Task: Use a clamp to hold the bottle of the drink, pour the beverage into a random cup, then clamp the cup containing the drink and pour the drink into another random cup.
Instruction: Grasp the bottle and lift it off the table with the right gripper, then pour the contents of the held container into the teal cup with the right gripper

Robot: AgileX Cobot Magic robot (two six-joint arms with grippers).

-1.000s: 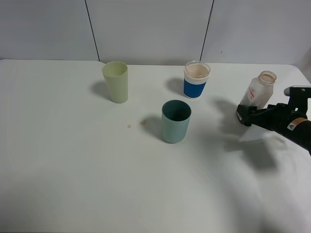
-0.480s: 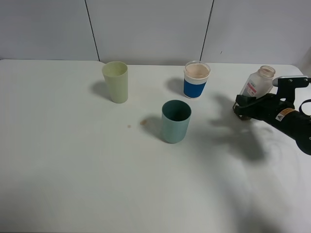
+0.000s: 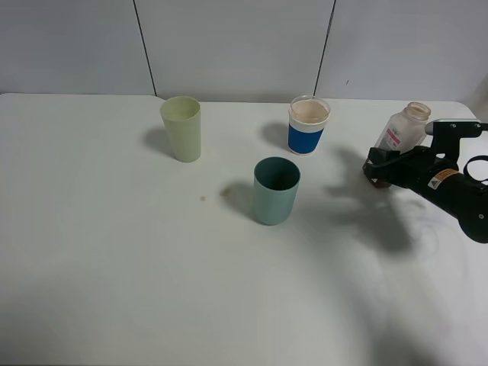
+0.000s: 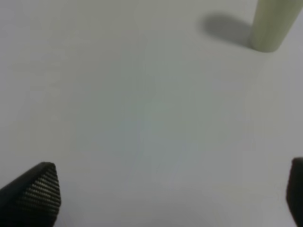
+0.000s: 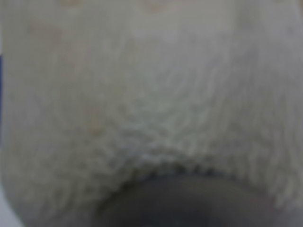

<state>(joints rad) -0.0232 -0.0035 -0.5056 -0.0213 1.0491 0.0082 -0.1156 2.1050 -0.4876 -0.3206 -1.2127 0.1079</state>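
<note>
bottle (image 3: 404, 130) with unreadable red-print label sits gripped in the right hand (image 3: 379, 169); left hand (image 4: 165, 194) gapes open.

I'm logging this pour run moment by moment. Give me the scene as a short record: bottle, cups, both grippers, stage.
bottle of the drink: uncapped, tilted, far right of the table
right gripper: shut on the bottle's lower part
left gripper: open, holding nothing
teal-green tumbler: upright, mid-table, untouched
pale yellow-green tumbler: upright, back left
blue-banded cup: upright, back, right of centre
stage: bottle gripped, pouring not yet begun
</note>
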